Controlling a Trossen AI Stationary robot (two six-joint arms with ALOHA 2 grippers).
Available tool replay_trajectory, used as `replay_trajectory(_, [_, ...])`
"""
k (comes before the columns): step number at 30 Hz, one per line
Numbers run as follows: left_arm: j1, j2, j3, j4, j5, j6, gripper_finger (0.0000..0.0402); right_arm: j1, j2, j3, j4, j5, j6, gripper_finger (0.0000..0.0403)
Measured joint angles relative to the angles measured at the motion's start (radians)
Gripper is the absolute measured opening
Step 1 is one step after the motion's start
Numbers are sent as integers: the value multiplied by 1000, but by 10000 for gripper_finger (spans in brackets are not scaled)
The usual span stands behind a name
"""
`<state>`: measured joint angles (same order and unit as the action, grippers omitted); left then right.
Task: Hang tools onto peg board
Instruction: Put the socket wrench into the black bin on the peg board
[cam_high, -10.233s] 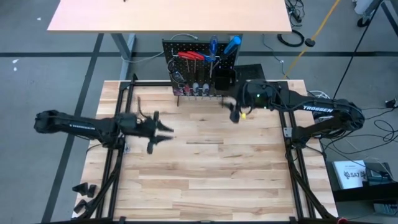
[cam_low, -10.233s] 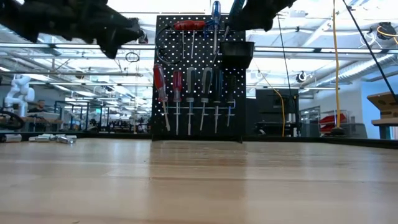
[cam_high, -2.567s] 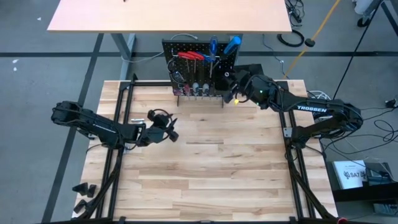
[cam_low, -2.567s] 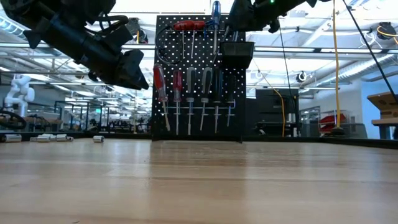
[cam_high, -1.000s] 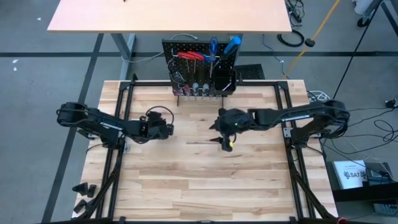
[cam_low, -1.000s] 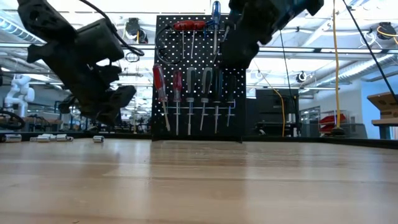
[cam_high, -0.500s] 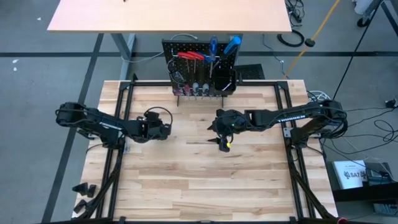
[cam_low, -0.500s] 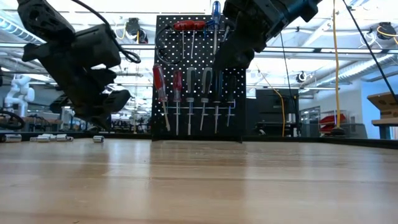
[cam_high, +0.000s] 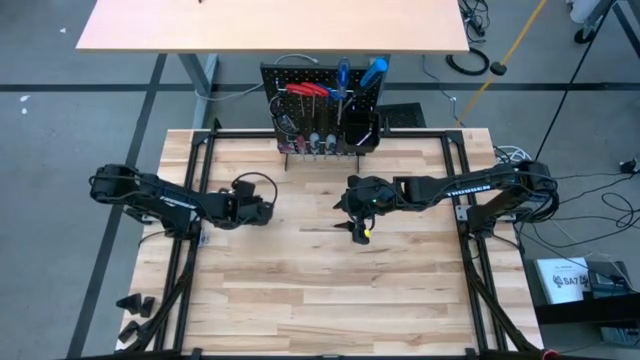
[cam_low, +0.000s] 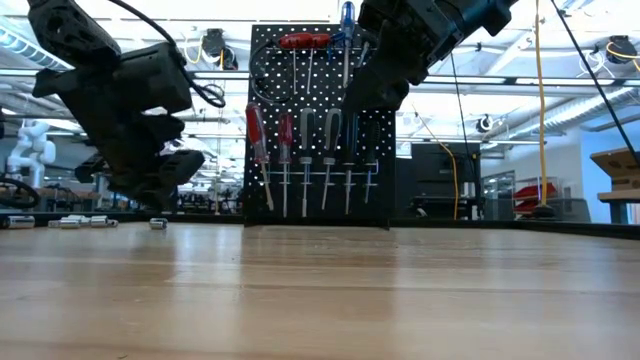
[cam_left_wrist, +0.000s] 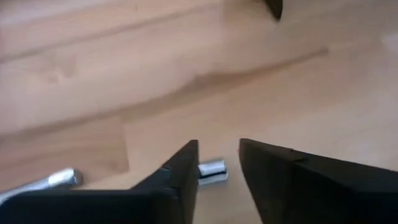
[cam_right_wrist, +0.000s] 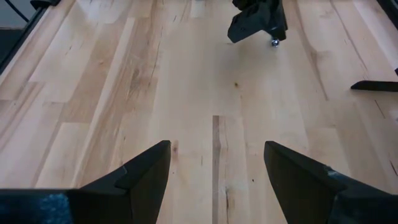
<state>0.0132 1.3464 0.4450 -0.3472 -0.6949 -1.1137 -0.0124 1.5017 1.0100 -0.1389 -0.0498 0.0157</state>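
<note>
Left gripper (cam_high: 262, 208) is low over the left part of the tan butcher-block tabletop (cam_high: 330, 290), nose down. From its wrist cam I see the two dark fingers (cam_left_wrist: 177, 177) parted, with a short silver metal piece (cam_left_wrist: 212, 172) lying on the wood in the gap between them. Can't tell if either finger touches it yet. A second silver metal piece (cam_left_wrist: 46, 182) lies nearby on the table, off to one side.

Right gripper (cam_high: 352, 212) is held above mid-table, fingers spread wide, nothing in them. Its wrist cam looks along the wood at the left gripper (cam_right_wrist: 258, 22) farther off.

Upright black perforated metal peg board (cam_low: 318, 120) stands at the table's far edge, centre. On it hangs a row of screwdrivers (cam_low: 305, 160), red-handled ones on the left of the row, plus red-handled hex keys (cam_low: 303, 42) up top and a blue-handled screwdriver (cam_low: 346, 25). Square black bin (cam_high: 360, 128) is on its right side.

More small silver pieces (cam_low: 75, 222) sit on the table at far left in the low view.
</note>
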Motion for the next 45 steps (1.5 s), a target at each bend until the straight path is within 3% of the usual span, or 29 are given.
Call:
replay_trajectory(5, [0,0,0,-18,62,-6,180,0,0,0,0,0,-1,251])
replay_trajectory(10, [0,0,0,-20,61,-6,200,0,0,0,-1,0,-1,251])
replay_trajectory(24, [27,113,2,70,51,-7,201,0,0,0,-1,0,-1,251])
replay_trajectory(39, [40,117,3,70,77,-6,200,0,1,0,-1,0,-1,251])
replay_trajectory(45, [40,118,3,70,93,-3,163,0,1,0,-1,0,-1,251])
